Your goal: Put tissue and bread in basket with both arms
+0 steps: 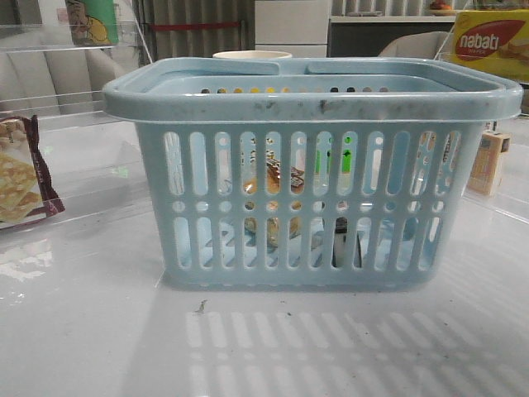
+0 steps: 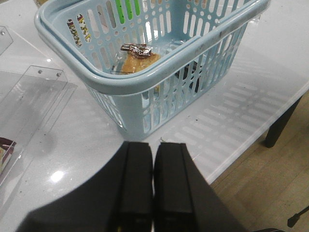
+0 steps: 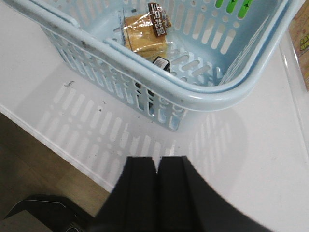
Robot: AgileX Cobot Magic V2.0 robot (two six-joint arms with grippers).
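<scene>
The light-blue basket (image 1: 314, 99) stands on the white table. The bread (image 1: 273, 198), a clear bag of golden-brown pieces, lies on the basket floor; it also shows in the left wrist view (image 2: 137, 60) and in the right wrist view (image 3: 145, 34). The tissue (image 3: 161, 63), a small black-and-white packet, lies in the basket against the near wall, and shows dark through the slots (image 1: 340, 244). My left gripper (image 2: 153, 145) is shut and empty, back from the basket (image 2: 145, 82). My right gripper (image 3: 157, 159) is shut and empty, outside the basket's rim (image 3: 193, 96). Neither gripper shows in the front view.
A maroon-edged cracker packet (image 1: 21, 174) lies at the left on clear acrylic trays (image 2: 29, 96). A yellow nabati box (image 1: 492, 41) sits at the back right and a small box (image 1: 488, 161) stands right of the basket. The table's front edge (image 3: 58, 145) is near both grippers.
</scene>
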